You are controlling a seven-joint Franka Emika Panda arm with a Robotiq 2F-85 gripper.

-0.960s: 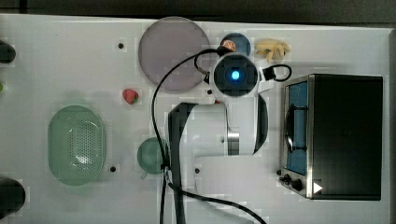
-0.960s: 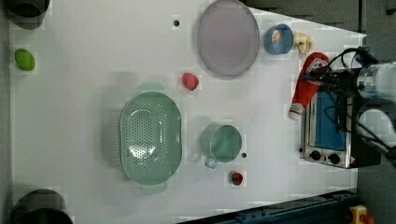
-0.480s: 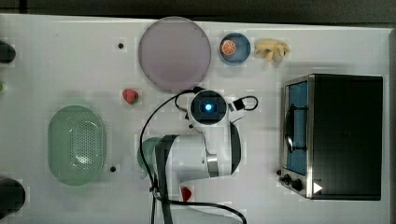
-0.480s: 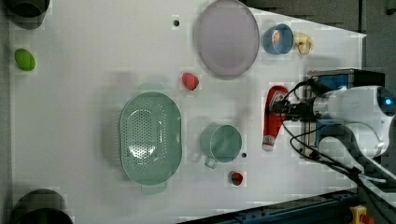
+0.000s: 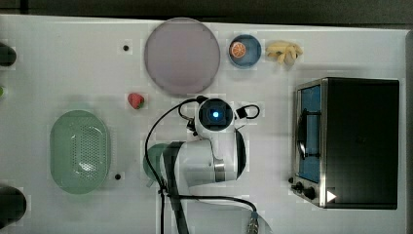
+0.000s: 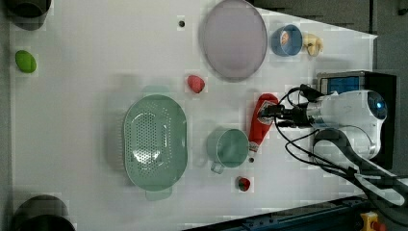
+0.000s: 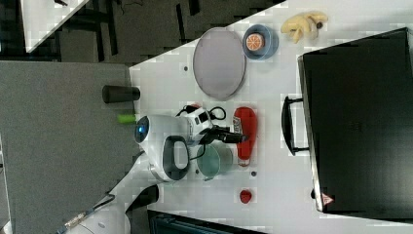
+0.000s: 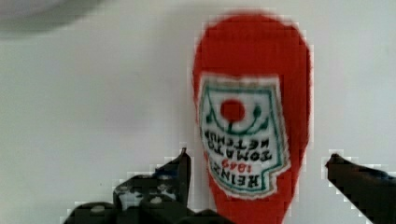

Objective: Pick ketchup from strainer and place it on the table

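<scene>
We see the ketchup bottle (image 6: 260, 121) lying on the white desk (image 6: 86, 96) beside the green cup (image 6: 231, 147), well apart from the strainer (image 6: 155, 138). The gripper (image 8: 257, 161) straddles it, fingers (image 8: 180, 170) apart with gaps either side.

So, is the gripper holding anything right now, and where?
Nothing: the gripper is open, its fingers clear of the ketchup lying on the table.

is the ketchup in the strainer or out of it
Out. The ketchup lies on the table beside the green cup, while the strainer holds nothing.
</scene>
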